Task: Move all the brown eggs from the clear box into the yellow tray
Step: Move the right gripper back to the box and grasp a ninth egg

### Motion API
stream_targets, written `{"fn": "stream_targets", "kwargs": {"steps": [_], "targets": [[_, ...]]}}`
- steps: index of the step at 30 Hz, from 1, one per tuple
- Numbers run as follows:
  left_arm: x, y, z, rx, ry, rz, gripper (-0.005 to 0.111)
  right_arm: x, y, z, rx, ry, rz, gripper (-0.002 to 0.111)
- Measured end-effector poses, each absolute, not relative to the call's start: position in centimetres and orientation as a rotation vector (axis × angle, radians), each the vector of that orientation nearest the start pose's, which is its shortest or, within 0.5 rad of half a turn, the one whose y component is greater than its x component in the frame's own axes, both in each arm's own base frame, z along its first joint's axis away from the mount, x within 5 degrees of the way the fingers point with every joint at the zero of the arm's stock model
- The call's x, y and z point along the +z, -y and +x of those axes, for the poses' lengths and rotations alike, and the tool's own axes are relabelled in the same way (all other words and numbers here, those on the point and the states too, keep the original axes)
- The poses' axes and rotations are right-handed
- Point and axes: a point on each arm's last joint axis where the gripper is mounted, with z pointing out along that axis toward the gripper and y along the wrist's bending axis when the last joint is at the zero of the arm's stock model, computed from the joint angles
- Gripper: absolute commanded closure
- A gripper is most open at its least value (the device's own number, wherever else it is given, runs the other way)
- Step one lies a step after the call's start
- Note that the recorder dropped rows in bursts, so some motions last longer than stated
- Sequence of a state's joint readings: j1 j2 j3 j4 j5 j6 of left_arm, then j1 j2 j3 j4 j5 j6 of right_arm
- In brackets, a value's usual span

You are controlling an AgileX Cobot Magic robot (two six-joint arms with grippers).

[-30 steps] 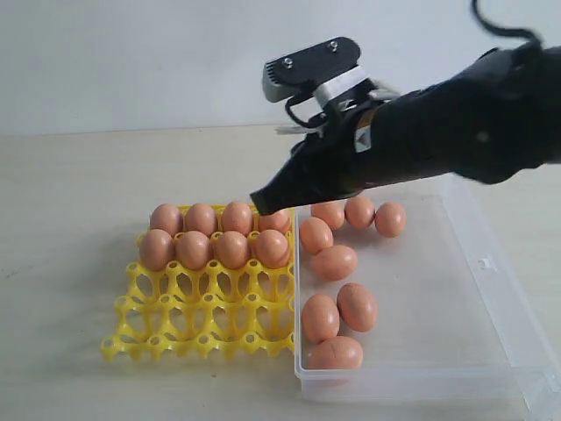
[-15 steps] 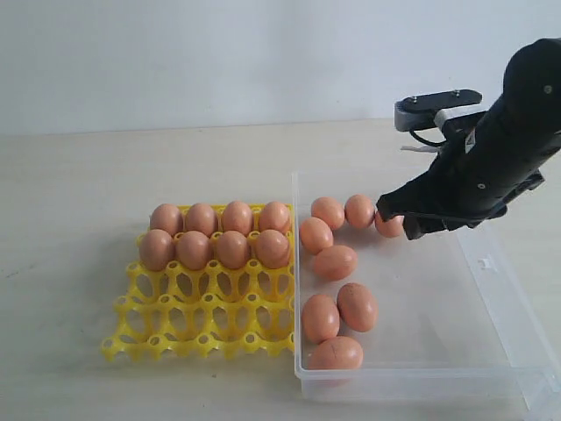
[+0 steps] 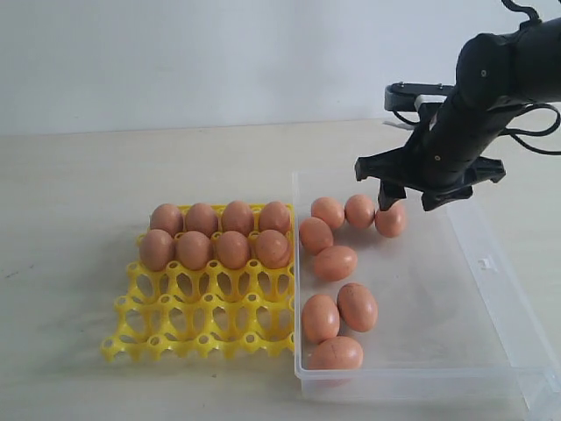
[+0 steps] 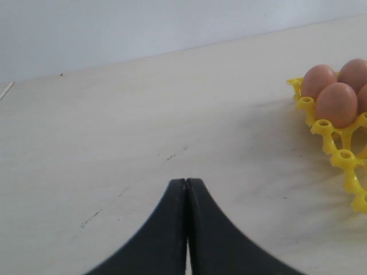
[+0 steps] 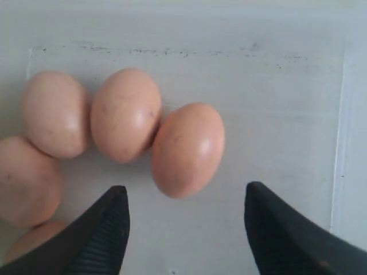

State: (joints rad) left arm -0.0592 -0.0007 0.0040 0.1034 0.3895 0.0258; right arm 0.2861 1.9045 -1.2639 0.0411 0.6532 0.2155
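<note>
Brown eggs [image 3: 232,248] fill two full rows of the yellow tray [image 3: 202,320]; eight more lie in the clear box [image 3: 421,381]. Right hand [image 3: 410,200] hangs above one, spread wide to straddle it; left hand [image 4: 186,186] is pressed together, parked aside. Pale tabletop [image 3: 70,184], plain wall [image 3: 175,53].

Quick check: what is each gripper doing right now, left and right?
Left gripper: closed, holding nothing.
Right gripper: open, empty, poised over a brown egg in the clear box.
</note>
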Motion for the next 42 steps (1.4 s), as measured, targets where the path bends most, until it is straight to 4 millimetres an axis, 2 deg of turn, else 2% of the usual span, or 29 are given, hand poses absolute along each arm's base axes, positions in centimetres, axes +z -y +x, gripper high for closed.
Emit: {"fn": "stream_targets", "kwargs": {"steps": [4, 7, 21, 34, 36, 38, 42], "targets": [[17.7, 0.0, 5.2, 0.08, -1.87, 0.142, 0.107, 16.6, -10.5, 37.7, 0.238, -2.827, 0.085, 0.05], [17.7, 0.0, 5.2, 0.08, -1.87, 0.142, 0.107, 16.0, -10.5, 38.1, 0.262, -2.83, 0.125, 0.05], [17.7, 0.0, 5.2, 0.08, -1.87, 0.142, 0.107, 15.0, -10.5, 40.5, 0.282, -2.806, 0.171, 0.05], [17.7, 0.0, 5.2, 0.08, -1.87, 0.142, 0.107, 12.5, -10.2, 40.9, 0.282, -2.84, 0.207, 0.052], [17.7, 0.0, 5.2, 0.08, -1.87, 0.142, 0.107, 12.3, -10.2, 41.0, 0.28, -2.832, 0.202, 0.058], [17.7, 0.0, 5.2, 0.08, -1.87, 0.142, 0.107, 12.3, -10.2, 41.2, 0.274, -2.824, 0.192, 0.07], [17.7, 0.0, 5.2, 0.08, -1.87, 0.142, 0.107, 12.1, -10.2, 41.3, 0.26, -2.822, 0.13, 0.108]]}}
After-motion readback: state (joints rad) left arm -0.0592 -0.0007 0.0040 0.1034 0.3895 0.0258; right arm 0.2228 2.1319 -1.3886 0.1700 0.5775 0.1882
